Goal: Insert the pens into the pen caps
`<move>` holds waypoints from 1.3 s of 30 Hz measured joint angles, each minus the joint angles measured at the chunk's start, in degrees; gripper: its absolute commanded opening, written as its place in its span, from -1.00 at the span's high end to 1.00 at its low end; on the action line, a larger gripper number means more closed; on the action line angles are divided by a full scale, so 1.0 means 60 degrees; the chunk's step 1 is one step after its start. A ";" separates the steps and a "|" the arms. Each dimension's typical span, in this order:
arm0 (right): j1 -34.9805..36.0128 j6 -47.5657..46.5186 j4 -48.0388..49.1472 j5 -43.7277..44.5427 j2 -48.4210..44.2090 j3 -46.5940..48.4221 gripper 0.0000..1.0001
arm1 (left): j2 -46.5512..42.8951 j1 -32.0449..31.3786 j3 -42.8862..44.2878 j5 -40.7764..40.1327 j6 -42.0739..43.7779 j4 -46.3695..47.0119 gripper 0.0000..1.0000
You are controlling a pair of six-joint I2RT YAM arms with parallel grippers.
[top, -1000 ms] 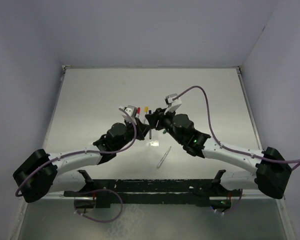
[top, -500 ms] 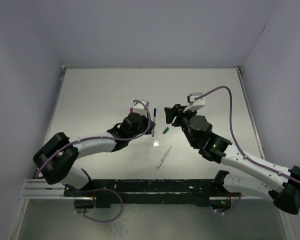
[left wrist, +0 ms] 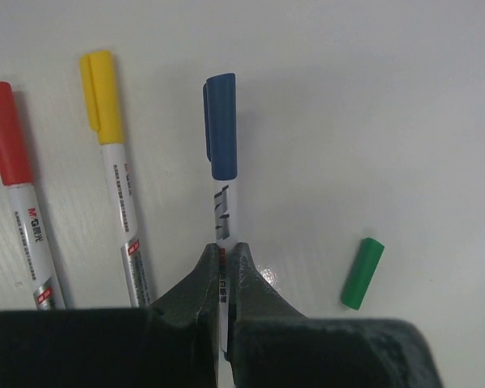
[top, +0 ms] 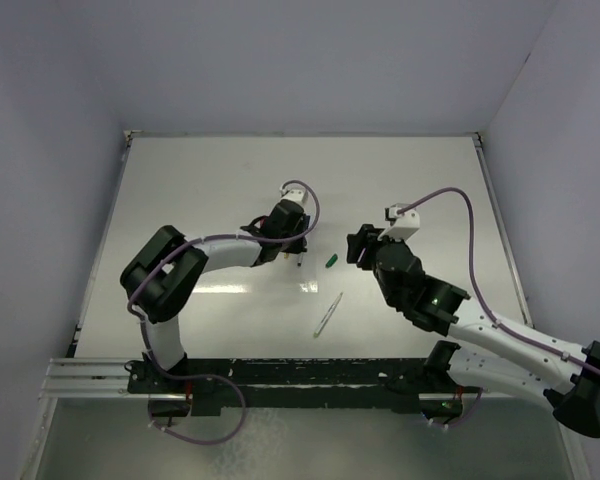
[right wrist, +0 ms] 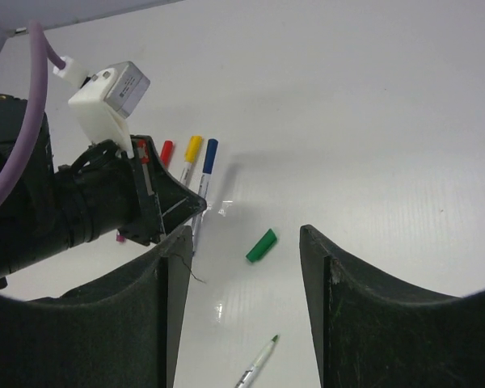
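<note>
As left hand point(left wrist: 224, 267) clamps blue-capped pen point(left wrist: 221, 137) near M&G-marked pen point(left wrist: 28, 218), right hand point(right wrist: 244, 234) gapes empty.

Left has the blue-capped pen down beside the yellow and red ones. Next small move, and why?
Probably open the left gripper and let go. Its blue pen is already capped and sits in line beside the yellow pen and red pen, seemingly at table level. The green cap and a bare pen lie loose, the open right gripper above them.
</note>
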 measured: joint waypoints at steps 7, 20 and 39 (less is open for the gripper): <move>0.0000 0.0339 -0.0339 0.0117 -0.0044 -0.0237 -0.16 | 0.1020 0.0208 0.1228 0.0098 0.0113 -0.0678 0.80; -0.0004 0.0579 -0.0386 0.0120 0.0109 -0.0379 -0.19 | 0.1472 0.0317 0.1836 0.0095 0.0106 -0.0998 0.25; -0.2379 0.1880 -0.0943 -0.2000 0.3410 0.0484 0.36 | -0.2958 -0.0856 -0.1064 -0.0204 0.0809 -0.0353 0.23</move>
